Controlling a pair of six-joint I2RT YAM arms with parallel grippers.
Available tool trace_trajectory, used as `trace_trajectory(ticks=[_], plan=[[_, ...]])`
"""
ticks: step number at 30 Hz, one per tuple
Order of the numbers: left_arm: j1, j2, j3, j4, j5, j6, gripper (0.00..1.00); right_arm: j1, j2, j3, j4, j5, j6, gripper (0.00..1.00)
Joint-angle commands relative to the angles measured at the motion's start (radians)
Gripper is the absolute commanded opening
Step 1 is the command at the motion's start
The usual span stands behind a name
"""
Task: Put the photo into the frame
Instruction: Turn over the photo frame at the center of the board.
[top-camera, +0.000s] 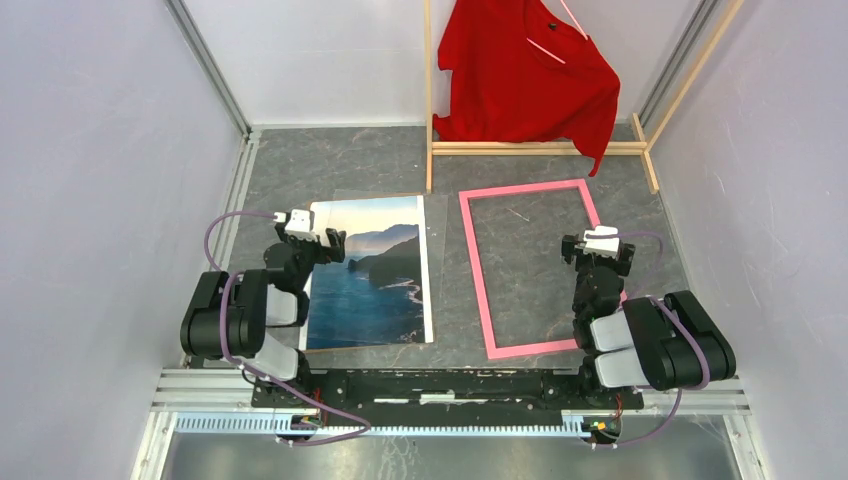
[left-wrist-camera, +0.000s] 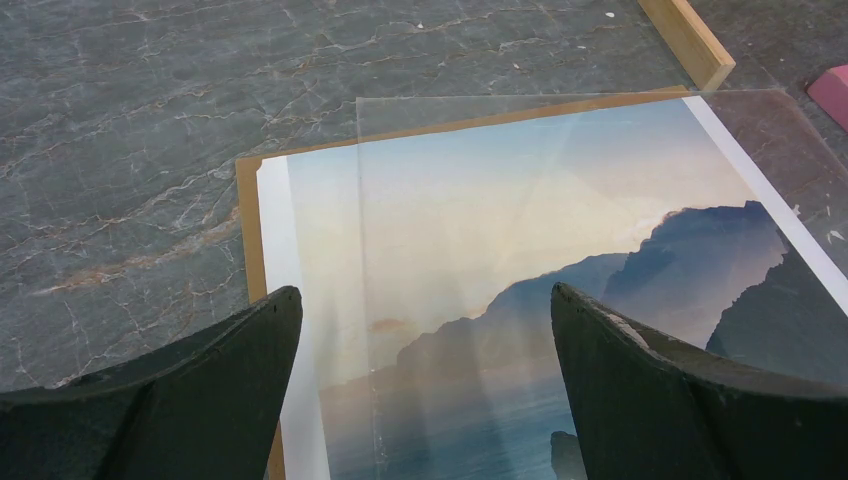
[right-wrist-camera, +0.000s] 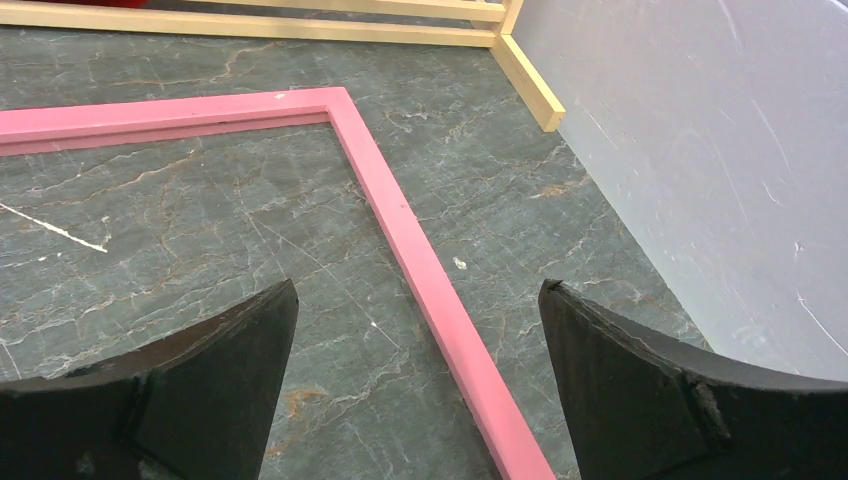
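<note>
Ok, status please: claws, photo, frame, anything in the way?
Both open, empty: left claw above photo, right claw above frame. Photo outside frame, clear sheet lying on it.

Counter (top-camera: 340, 165) open at 11 o'clock. Wooden rack (top-camera: 535, 148) bars 12 to 1 o'clock, just beyond frame (top-camera: 477, 270). Narrow lane between frame and photo (top-camera: 370, 290). Side walls (top-camera: 90, 200) close at 3 and 9.
</note>
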Motion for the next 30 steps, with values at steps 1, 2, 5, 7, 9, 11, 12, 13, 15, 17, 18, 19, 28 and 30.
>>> trace_trajectory(ticks=[1,2,5,7,9,11,12,13,15,17,18,19,28,30], plan=[[-0.001,0.005,0.010,0.069,-0.006,0.035,1.00,-0.003,-0.014,-0.095,0.034,-0.013,0.001,0.98],[0.000,0.003,0.010,0.067,-0.006,0.035,1.00,-0.004,-0.014,-0.095,0.034,-0.013,0.001,0.98],[-0.001,0.004,0.010,0.067,-0.006,0.035,1.00,-0.003,-0.014,-0.095,0.033,-0.013,0.001,0.98],[-0.001,0.004,0.011,0.066,-0.006,0.035,1.00,-0.004,-0.014,-0.096,0.034,-0.013,0.001,0.98],[-0.001,0.006,0.013,0.065,-0.006,0.035,1.00,-0.004,-0.013,-0.095,0.032,-0.014,0.001,0.98],[-0.001,0.005,0.015,0.063,-0.007,0.035,1.00,-0.004,-0.013,-0.095,0.033,-0.012,0.001,0.98],[0.001,0.003,0.013,0.063,-0.007,0.034,1.00,-0.004,-0.014,-0.094,0.032,-0.013,0.001,0.98],[0.006,-0.001,0.017,0.052,-0.011,0.024,1.00,-0.003,-0.014,-0.096,0.032,-0.013,0.001,0.98],[0.014,-0.044,0.069,-0.060,-0.036,0.013,1.00,-0.003,-0.018,-0.100,0.049,0.006,0.001,0.98],[0.023,-0.094,0.171,-0.350,-0.022,0.022,1.00,-0.002,-0.095,-0.057,-0.099,0.086,0.034,0.98],[0.024,-0.110,0.251,-0.480,-0.006,0.059,1.00,-0.003,-0.145,0.015,-0.309,0.129,0.072,0.98],[0.025,-0.113,0.304,-0.595,-0.002,0.105,1.00,-0.003,-0.190,0.125,-0.503,0.176,0.133,0.98],[0.070,-0.258,0.543,-1.068,0.023,0.142,1.00,-0.048,-0.135,0.657,-1.385,-0.066,0.557,0.98],[0.069,-0.287,0.608,-1.195,0.054,0.134,1.00,-0.042,-0.138,0.665,-1.382,-0.215,0.524,0.98]])
